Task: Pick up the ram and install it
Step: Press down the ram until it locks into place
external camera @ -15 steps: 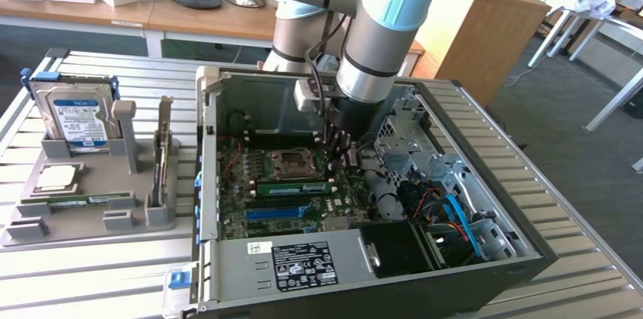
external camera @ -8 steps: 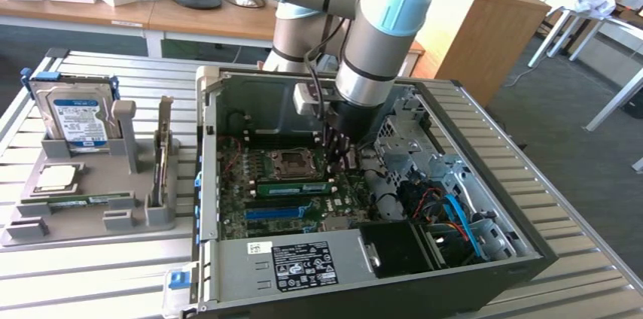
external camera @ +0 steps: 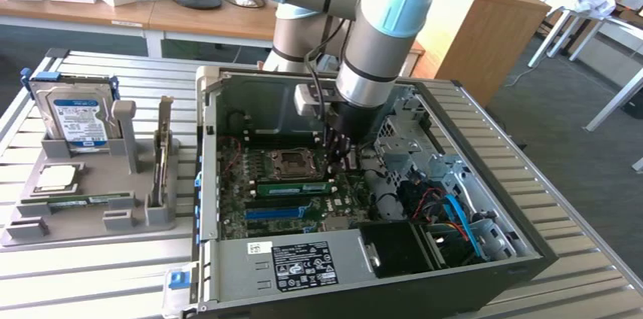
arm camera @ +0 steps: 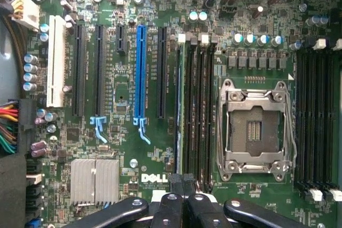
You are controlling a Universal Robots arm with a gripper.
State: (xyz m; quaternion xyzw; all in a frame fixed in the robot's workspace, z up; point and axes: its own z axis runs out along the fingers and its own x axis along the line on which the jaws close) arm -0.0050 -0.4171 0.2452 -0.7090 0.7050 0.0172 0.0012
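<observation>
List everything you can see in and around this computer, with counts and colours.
computer case: one, grey and black, open, on the table
table: one, slatted metal
motherboard: one, green, inside the case
ram: two, green, one beside the processor socket, near the end effector, the other in the holder
processor socket: one, silver frame, on the motherboard
long slot: one, bright blue, on the motherboard
holder: one, grey, on the table, exterior view's left
hard drive: one, blue label, upright in the holder
square chip: one, silver, on the holder
robot arm: one, grey and pale blue, reaching into the case
end effector: one, black, shut, above the motherboard
</observation>
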